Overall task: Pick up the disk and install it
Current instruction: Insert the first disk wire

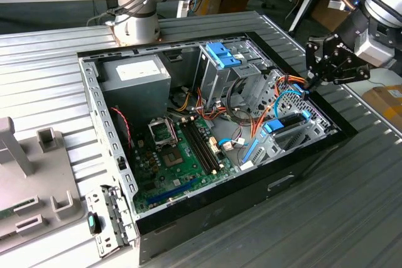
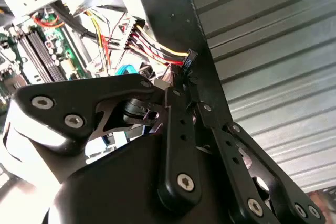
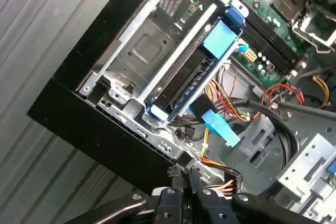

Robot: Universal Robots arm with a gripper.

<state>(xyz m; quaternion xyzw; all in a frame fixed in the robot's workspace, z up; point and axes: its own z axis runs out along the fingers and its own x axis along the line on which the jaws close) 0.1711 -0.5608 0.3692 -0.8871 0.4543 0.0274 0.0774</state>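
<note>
The end effector (image 1: 312, 80), clenched on a cable connector, hovers at the case's edge; the disk (image 1: 290, 122) sits just below, lengthwise along that wall.

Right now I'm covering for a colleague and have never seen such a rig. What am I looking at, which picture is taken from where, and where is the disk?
The exterior view comes from a camera off the arm. It shows a robot arm mounted on a ribbed metal table, where an open computer case lies with its green motherboard exposed. The two wrist views come from cameras riding on the arm and looking past its black end effector. The end effector hangs at the case's edge, beside coloured cables. The disk sits in a metal bay inside the case, framed by its blue carrier, apart from the end effector.
</note>
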